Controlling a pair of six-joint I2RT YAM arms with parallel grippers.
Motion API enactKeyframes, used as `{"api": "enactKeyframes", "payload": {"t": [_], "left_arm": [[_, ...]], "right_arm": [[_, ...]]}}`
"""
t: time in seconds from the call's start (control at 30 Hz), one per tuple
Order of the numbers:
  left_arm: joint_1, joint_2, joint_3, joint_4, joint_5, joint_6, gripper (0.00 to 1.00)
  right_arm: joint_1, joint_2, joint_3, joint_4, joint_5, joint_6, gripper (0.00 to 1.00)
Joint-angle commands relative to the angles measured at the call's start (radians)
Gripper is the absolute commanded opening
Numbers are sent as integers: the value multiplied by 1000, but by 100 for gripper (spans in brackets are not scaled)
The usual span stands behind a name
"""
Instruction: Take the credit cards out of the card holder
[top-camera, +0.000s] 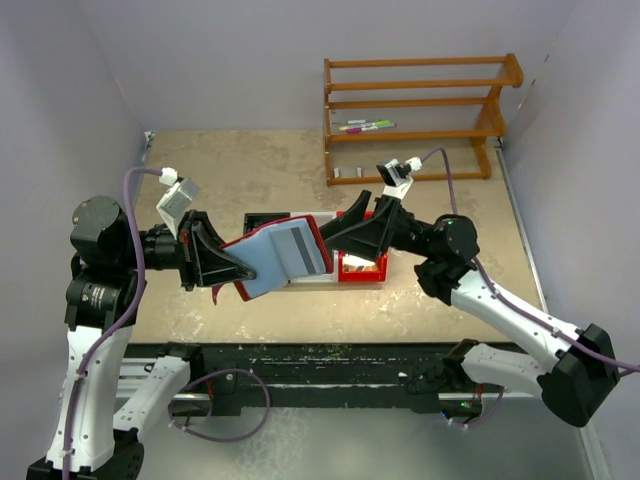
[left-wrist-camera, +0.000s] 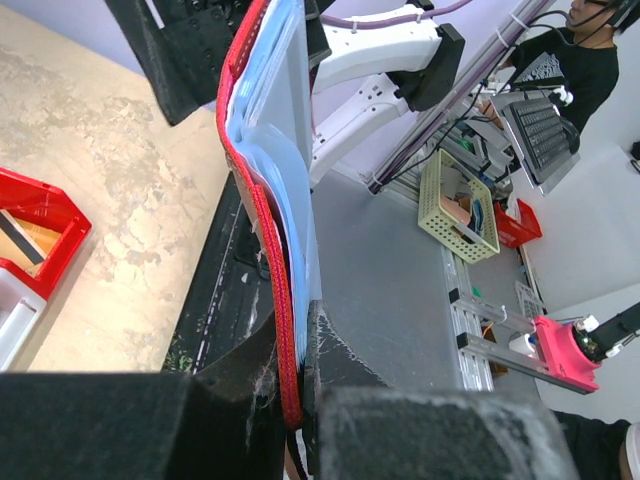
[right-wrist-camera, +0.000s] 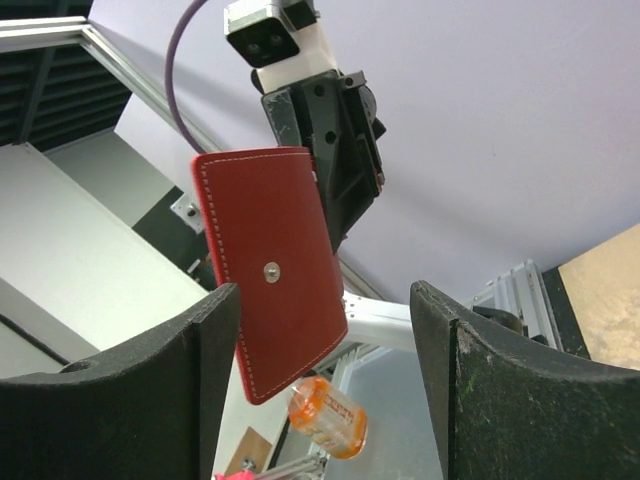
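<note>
Left end effector (left-wrist-camera: 298, 400) is clamping tight on the card holder (top-camera: 275, 255), pinching the edge nearest its own fingertips. It is holding the holder up off the worktop (top-camera: 250, 170), spread open with the blue-grey sleeves facing up.

Right end effector (right-wrist-camera: 325, 300) is standing opposite with its jaws wide apart, gripping nothing. The holder's far edge is sitting just ahead of its fingertips. From its own camera, the maroon outer cover with its snap stud is hanging in front of the gap, nearer one finger than the other.

I'm reading this as the extraction step: one arm presenting, the other lining up for a pull. As for the credit cards, I can't pick one out for certain. A grey striped panel (top-camera: 300, 245) in the sleeve just ahead of the right fingertips may be one.

The next move, as I judge it, is calling for a fine approach. The right fingers need to close on a card's exposed edge only, not on sleeve or cover, then draw it straight out along the pocket against the left grip.

Below the right end effector, a red bin (top-camera: 362, 276) is sitting on the mottled tan worktop. Beyond it, by the back wall, a wooden rack (top-camera: 420, 62) is carrying a few markers (top-camera: 365, 126). Pale walls are boxing the worktop in.
</note>
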Motion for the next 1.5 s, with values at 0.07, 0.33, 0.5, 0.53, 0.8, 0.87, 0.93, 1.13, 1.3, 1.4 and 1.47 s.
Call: {"api": "enactKeyframes", "payload": {"t": [0.07, 0.33, 0.5, 0.53, 0.8, 0.87, 0.93, 1.13, 1.3, 1.4, 1.47], "left_arm": [[2, -6, 25, 15, 6, 30, 0], [2, -3, 22, 17, 1, 29, 0], [2, 0, 19, 20, -6, 29, 0], [2, 1, 17, 21, -6, 31, 0], [2, 17, 6, 22, -24, 42, 0], [2, 21, 6, 22, -24, 44, 0], [2, 21, 5, 23, -24, 46, 0], [2, 24, 5, 29, -26, 40, 0], [2, 25, 3, 32, -27, 37, 0], [2, 23, 3, 32, -25, 37, 0], [2, 21, 3, 33, -25, 37, 0]], "right_arm": [[-6, -52, 38, 33, -37, -22, 68], [-5, -58, 52, -11, -35, -56, 62], [-2, -19, 78, 11, -46, -51, 47], [-2, -13, 77, 24, -43, -45, 43], [2, -11, 83, -28, -35, -77, 17], [2, -15, 83, -60, -34, -97, 12], [2, -16, 85, -84, -31, -110, 12], [4, -23, 113, -215, -17, -188, 17], [7, -21, 114, -235, -20, -203, 14], [8, -27, 104, -184, -28, -186, 7], [8, -30, 106, -162, -46, -177, 3]]}}
